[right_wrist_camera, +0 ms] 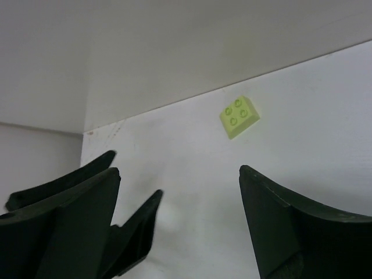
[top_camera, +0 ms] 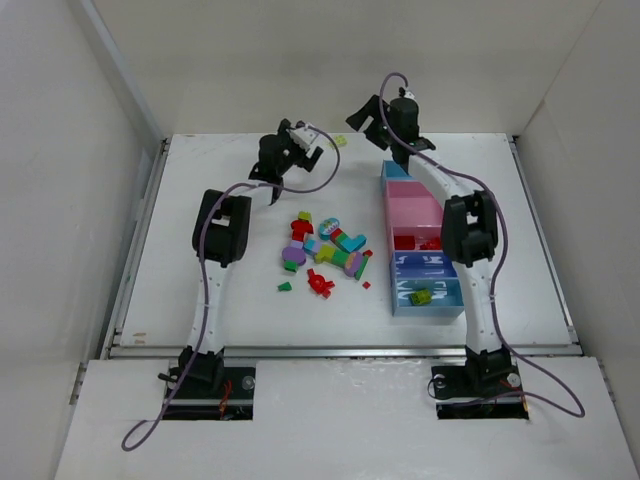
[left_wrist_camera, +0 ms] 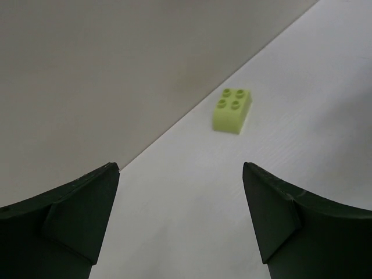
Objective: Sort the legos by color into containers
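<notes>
Yellow-green plastic brick (top_camera: 340,141), a single lego with four studs in a square, sits alone on the white worktop (top_camera: 200,290) close to the far wall. It is well apart from the main pile of legos (top_camera: 325,255) at the centre and from the strip of containers (top_camera: 392,205) on the right.

The left end effector (top_camera: 306,140) hovers just beside the brick, and the right end effector (top_camera: 362,113) is near it on the other side. Both wrist views show the jaws spread wide with nothing between them, and the brick lies ahead of each, untouched.

The brick is probably very light, rigid and smooth-walled, so it could slide or pop out of a loose pinch. The best hold looks to be across two opposite flat side walls, low down and clear of the studs.

It rests flat with its studs up. Its footprint is close to square, so it has hardly any long axis. In the left wrist view its sides run at an angle to the line of the wall.
</notes>
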`<control>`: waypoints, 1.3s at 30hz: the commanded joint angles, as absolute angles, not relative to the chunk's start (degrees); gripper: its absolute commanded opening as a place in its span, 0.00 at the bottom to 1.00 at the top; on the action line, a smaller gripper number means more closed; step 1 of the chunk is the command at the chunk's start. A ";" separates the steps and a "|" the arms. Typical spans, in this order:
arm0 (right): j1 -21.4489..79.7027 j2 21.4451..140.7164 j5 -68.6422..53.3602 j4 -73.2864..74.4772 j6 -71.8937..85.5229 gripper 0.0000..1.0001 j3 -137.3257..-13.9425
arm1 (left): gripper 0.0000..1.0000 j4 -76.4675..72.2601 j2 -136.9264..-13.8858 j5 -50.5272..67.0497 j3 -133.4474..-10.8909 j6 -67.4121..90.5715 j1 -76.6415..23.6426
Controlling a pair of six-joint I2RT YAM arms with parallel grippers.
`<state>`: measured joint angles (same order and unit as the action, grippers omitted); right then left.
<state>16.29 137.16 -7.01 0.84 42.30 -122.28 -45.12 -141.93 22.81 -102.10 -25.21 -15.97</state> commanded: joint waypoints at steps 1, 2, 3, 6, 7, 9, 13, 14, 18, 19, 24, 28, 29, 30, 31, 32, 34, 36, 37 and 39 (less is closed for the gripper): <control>18.63 139.91 -3.35 -1.76 49.83 0.88 -129.01 | 0.84 -51.59 -130.01 17.67 -98.36 -22.06 -13.10; 19.33 141.84 -2.21 -1.76 52.27 0.88 -130.76 | 0.84 -51.59 -126.94 17.67 -95.22 -22.06 -12.14; 19.34 142.64 -1.07 -1.76 53.60 0.84 -131.30 | 0.83 -51.59 -125.44 16.10 -93.62 -21.45 -11.00; 20.57 146.24 2.98 -1.76 60.34 0.79 -133.67 | 0.83 -49.85 -120.07 14.69 -88.88 -19.34 -8.28; 20.57 147.29 4.82 -1.76 62.21 0.78 -134.46 | 0.83 -49.23 -118.93 14.68 -87.99 -18.47 -7.57; 21.88 150.10 7.37 -1.76 67.73 0.76 -136.66 | 0.83 -47.91 -116.21 14.07 -85.53 -17.59 -6.25; 23.20 157.04 12.38 -1.76 70.93 0.74 -146.05 | 0.83 -47.90 -113.39 14.75 -82.54 -15.64 -3.52; 23.20 158.28 13.44 -1.76 70.93 0.74 -147.99 | 0.83 -47.90 -113.38 15.46 -82.01 -14.77 -2.56; 23.20 159.08 21.42 -8.17 71.45 0.70 -146.08 | 0.83 -47.90 -111.54 17.49 -80.33 -12.84 -0.97; 23.20 160.56 22.40 -8.87 71.46 0.70 -146.07 | 0.83 -47.90 -111.53 17.49 -79.72 -12.31 -0.27; 23.20 165.14 23.73 -12.74 76.81 0.68 -149.50 | 0.83 -47.90 -110.92 19.42 -79.19 -10.28 1.93; 23.82 168.13 26.10 -13.36 79.79 0.66 -151.87 | 0.83 -47.90 -110.92 19.42 -80.24 -9.23 2.99; 24.34 168.13 26.10 -13.36 80.67 0.66 -151.87 | 0.83 -47.90 -111.44 19.42 -80.24 -8.45 3.51; 24.35 168.74 26.80 -13.36 81.38 0.65 -151.87 | 0.83 -47.90 -111.45 19.42 -80.24 -7.92 3.52; 24.35 169.36 26.81 -13.36 81.39 0.65 -151.87 | 0.83 -47.90 -111.45 19.42 -80.24 -7.91 4.12; 24.35 169.37 27.42 -13.36 82.00 0.64 -151.87 | 0.83 -47.90 -111.45 19.42 -80.77 -7.21 4.13; 24.35 170.50 28.12 -12.84 83.48 0.64 -152.40 | 0.83 -47.90 -112.06 19.42 -80.77 -6.68 4.65; 24.35 171.29 28.12 -12.83 84.11 0.62 -153.37 | 0.83 -47.90 -112.06 19.42 -80.77 -6.68 4.66; 24.35 171.91 28.12 -12.83 84.72 0.62 -154.15 | 0.83 -47.90 -112.67 19.42 -80.77 -6.68 4.66; 24.35 171.91 26.91 -12.83 85.34 0.62 -154.16 | 0.83 -47.90 -112.68 19.42 -81.30 -6.68 4.66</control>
